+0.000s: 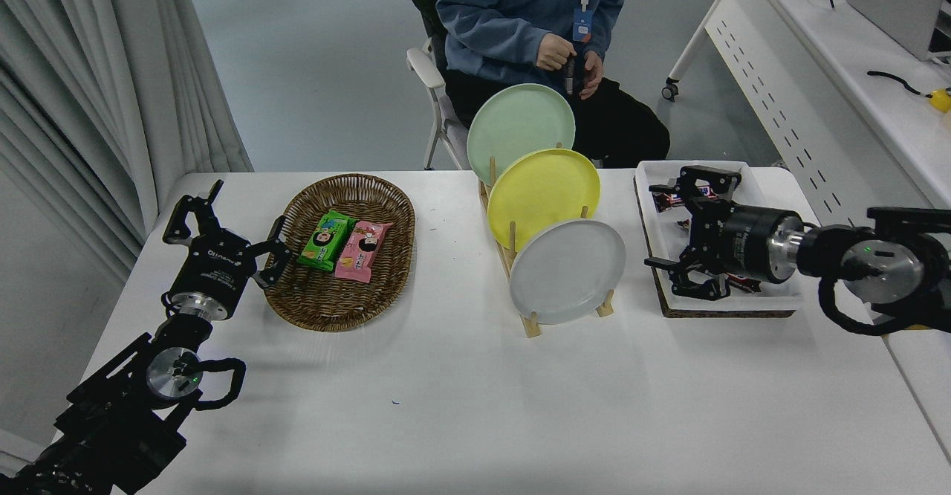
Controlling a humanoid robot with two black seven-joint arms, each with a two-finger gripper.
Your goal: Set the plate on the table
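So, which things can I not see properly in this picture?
- Head view: candy bars in the white tray, mostly hidden behind the right gripper.
- Lower parts of the green plate and yellow plate, covered by the plates in front.
- Wooden rack, mostly hidden by the grey plate.
- Small dark item in the person's hands, too small.

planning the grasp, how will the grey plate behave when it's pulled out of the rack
The grey plate looks rigid, so it should keep its shape. Its smooth surface and shallow rim may slip in the right gripper. It stands on edge in the wooden rack, so once free it could roll or topple.
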